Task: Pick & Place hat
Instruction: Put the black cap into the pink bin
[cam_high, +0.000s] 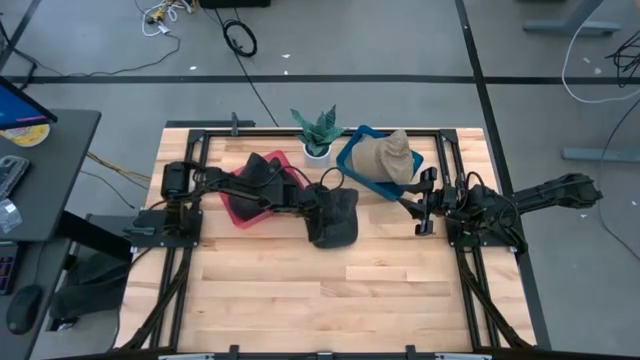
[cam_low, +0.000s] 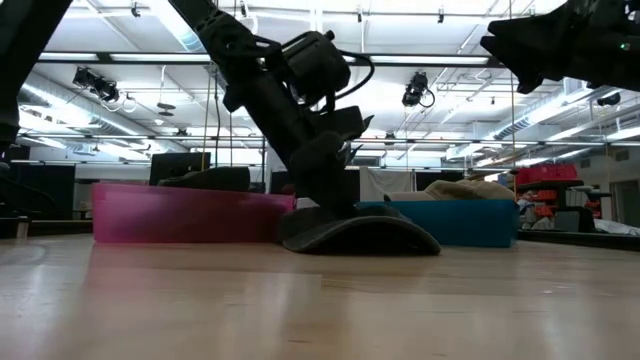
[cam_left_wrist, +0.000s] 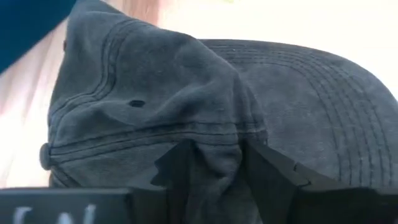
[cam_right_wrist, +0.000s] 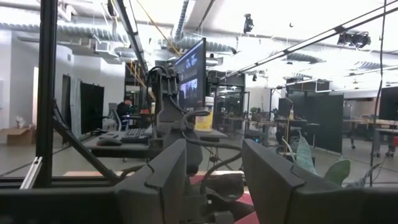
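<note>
Dark grey denim, the baseball cap (cam_high: 335, 218) lies flat on the wooden surface (cam_high: 330, 290) near its middle, to the right of the pink tray (cam_high: 240, 212) and apart from the blue tray (cam_high: 352, 160) holding a tan hat (cam_high: 385, 155). The left gripper (cam_left_wrist: 214, 180) is down on its crown, fingers (cam_left_wrist: 180, 168) pinching a fold of fabric. The right gripper (cam_high: 418, 210) hangs raised by the blue tray toward the right edge, fingers parted and grasping nothing.

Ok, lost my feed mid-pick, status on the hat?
Left gripper down on the dark hat, jaws pinching a crown fold. Hat flat on the table, between the pink bin and blue bin. Right gripper waiting, jaws open.
</note>
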